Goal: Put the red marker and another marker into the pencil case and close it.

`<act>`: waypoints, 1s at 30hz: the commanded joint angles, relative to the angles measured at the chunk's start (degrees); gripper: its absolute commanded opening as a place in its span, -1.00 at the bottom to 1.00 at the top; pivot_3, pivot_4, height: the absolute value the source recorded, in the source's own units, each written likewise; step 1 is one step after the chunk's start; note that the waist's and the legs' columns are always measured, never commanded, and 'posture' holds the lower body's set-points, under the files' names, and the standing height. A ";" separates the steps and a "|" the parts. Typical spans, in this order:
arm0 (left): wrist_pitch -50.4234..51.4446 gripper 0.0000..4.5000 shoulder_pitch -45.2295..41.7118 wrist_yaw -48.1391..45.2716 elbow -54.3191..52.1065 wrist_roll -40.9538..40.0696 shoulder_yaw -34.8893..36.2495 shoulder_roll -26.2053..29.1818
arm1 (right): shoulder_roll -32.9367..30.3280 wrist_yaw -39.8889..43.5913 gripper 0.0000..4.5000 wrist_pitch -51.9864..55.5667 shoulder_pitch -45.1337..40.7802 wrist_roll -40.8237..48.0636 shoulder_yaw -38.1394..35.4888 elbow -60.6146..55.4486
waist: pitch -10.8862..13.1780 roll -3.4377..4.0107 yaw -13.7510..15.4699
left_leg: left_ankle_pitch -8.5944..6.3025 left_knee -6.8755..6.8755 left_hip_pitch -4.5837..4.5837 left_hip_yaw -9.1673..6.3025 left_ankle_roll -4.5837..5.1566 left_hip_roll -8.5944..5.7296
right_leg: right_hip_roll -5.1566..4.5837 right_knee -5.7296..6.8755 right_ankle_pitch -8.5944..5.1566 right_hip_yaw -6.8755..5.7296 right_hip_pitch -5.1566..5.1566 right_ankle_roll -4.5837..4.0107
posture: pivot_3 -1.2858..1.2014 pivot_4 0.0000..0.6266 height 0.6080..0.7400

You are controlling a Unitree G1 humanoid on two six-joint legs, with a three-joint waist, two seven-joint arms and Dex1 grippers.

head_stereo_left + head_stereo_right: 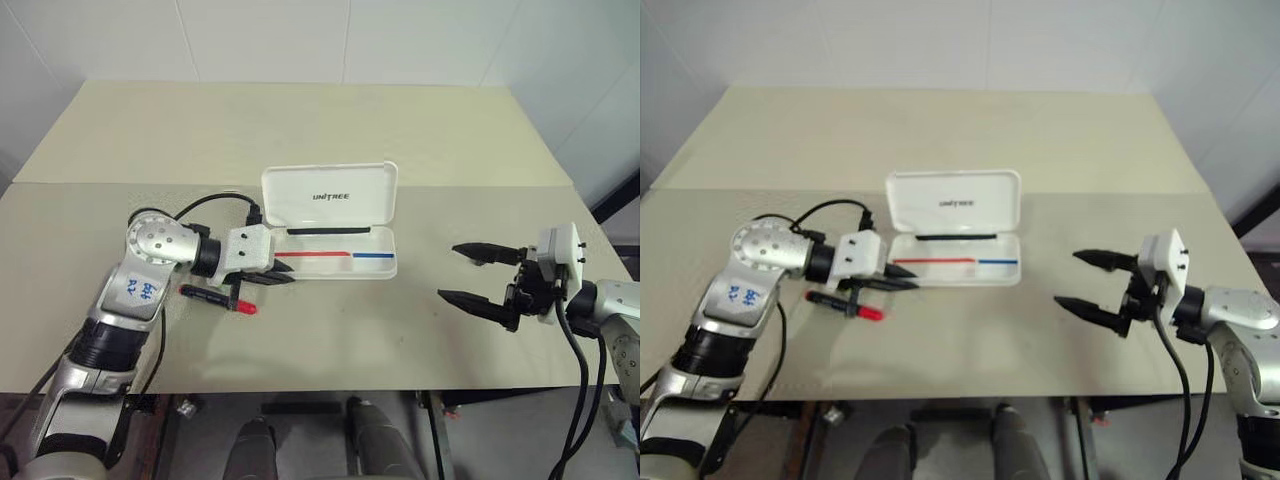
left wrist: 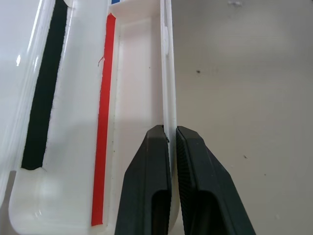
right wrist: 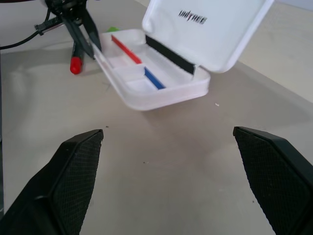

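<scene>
1. The pencil case lies open near the middle of the beige desk, its lid standing up at the far side with the black "UNITREE" print facing the robot. Inside the tray run a red stripe and a blue stripe end to end, and a black strip sits along the hinge side.

2. The left claw is at the case's left end, fingers closed on the edge of its tray. In the left wrist view the two black fingertips sit on either side of the tray's near wall, pinching it.

3. The red marker lies flat on the desk just in front of the left claw, outside the case, red cap pointing toward the robot's right.

4. A scrap of light green shows in the right wrist view — another marker, just beside the case's left end; most of it is hidden.

5. The right claw hovers over the desk well to the right of the case, fingers spread wide and empty, pointing toward the case.
</scene>
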 commanded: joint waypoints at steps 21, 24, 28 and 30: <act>-2.41 -0.98 -2.25 12.05 1.25 11.44 -13.95 -6.83 | 0.72 -3.76 1.00 0.99 0.38 1.00 -0.81 -3.47 | 0.00 0.00 0.40 | 0.01 0.06 -0.04 0.00 0.00 -0.01 | 0.00 -0.04 0.02 0.00 0.01 0.01 | 0.03 -0.52 1.00; 0.51 -0.98 -2.65 13.22 -0.23 12.96 -14.38 -7.55 | 0.62 -3.89 1.00 1.04 0.89 1.10 -1.16 -3.65 | -0.01 0.00 0.31 | 0.01 0.09 -0.03 0.00 0.00 -0.01 | 0.00 -0.05 0.04 0.01 0.04 0.00 | 0.03 -0.52 1.00; 7.71 -0.98 -3.08 15.33 -3.79 16.81 -15.52 -8.16 | 0.43 -4.17 1.00 1.14 1.01 1.10 -1.27 -3.62 | -0.01 0.01 0.33 | 0.02 0.09 0.00 0.00 0.01 -0.01 | 0.00 -0.04 0.06 0.01 0.07 0.00 | 0.03 -0.52 1.00; 10.52 -0.98 -2.65 14.85 -6.80 16.78 -16.44 -8.72 | 0.29 -4.16 1.00 1.21 0.91 1.10 -1.21 -3.42 | -0.01 0.01 0.27 | 0.03 0.13 0.01 0.00 0.02 -0.02 | 0.00 -0.05 0.10 0.01 0.08 -0.01 | 0.03 -0.52 1.00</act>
